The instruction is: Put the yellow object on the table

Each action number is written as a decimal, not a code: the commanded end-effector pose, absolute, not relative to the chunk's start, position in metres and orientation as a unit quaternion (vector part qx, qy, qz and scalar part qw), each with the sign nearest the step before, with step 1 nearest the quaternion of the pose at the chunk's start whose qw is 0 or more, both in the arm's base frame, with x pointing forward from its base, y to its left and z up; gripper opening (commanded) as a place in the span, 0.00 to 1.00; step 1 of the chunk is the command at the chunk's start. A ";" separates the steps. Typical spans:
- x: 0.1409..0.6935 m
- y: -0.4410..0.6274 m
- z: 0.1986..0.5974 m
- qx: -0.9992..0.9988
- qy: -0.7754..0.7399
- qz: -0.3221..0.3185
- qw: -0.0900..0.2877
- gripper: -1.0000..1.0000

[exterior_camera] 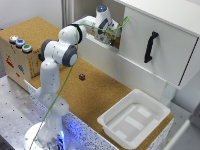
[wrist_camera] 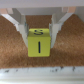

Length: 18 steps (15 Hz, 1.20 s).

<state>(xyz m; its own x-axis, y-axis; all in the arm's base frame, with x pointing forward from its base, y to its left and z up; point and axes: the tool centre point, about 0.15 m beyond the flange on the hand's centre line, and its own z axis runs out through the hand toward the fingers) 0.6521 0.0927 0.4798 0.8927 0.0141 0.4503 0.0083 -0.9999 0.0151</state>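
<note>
Although the exterior view hides the tool behind the open white cabinet at upper centre, the wrist view shows the tool (wrist_camera: 38, 31) clamped on the yellow object (wrist_camera: 38, 43); its fingers (wrist_camera: 22, 27) are cut off above; the block sits square between them, against blurred brown surface (wrist_camera: 12, 52).

Open table (exterior_camera: 102, 92) mid-span; dark lump (exterior_camera: 82, 77), white tray (exterior_camera: 134, 120), cabinet wall (exterior_camera: 107, 57) around it
</note>
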 end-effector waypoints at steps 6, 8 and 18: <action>0.485 0.052 0.425 0.977 -0.081 0.190 0.046 0.00; 0.466 0.049 0.405 0.982 -0.076 0.170 0.035 0.00; 0.424 0.054 0.289 0.997 -0.016 0.073 0.005 0.00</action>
